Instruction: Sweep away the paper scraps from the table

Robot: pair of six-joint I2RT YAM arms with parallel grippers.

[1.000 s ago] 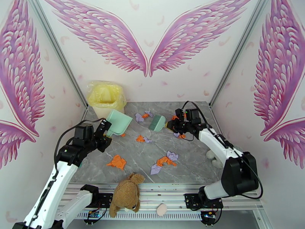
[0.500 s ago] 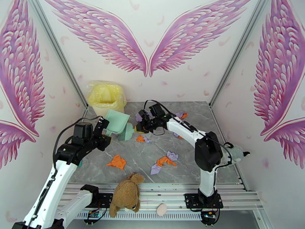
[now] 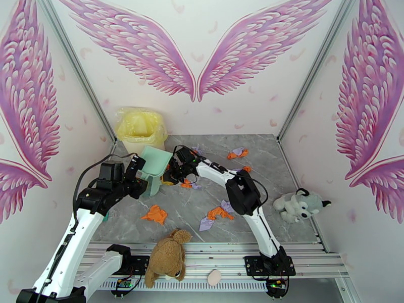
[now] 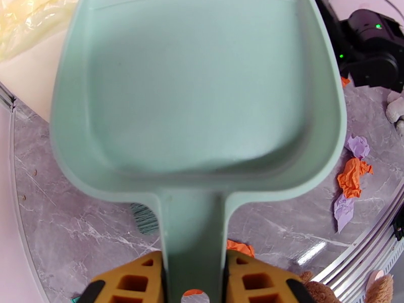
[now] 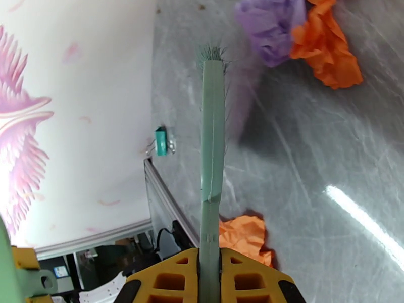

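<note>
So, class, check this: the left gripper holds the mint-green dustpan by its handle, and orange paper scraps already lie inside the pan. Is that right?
One part is wrong. The left gripper does hold the mint-green dustpan by its handle, but the left wrist view shows the pan bare inside; the orange paper scraps lie on the table.

Brown plush toy (image 3: pixel 168 256) front centre; grey plush (image 3: pixel 299 205), perhaps husky, right; yellow bin (image 3: pixel 140 128) far-left corner.
</note>
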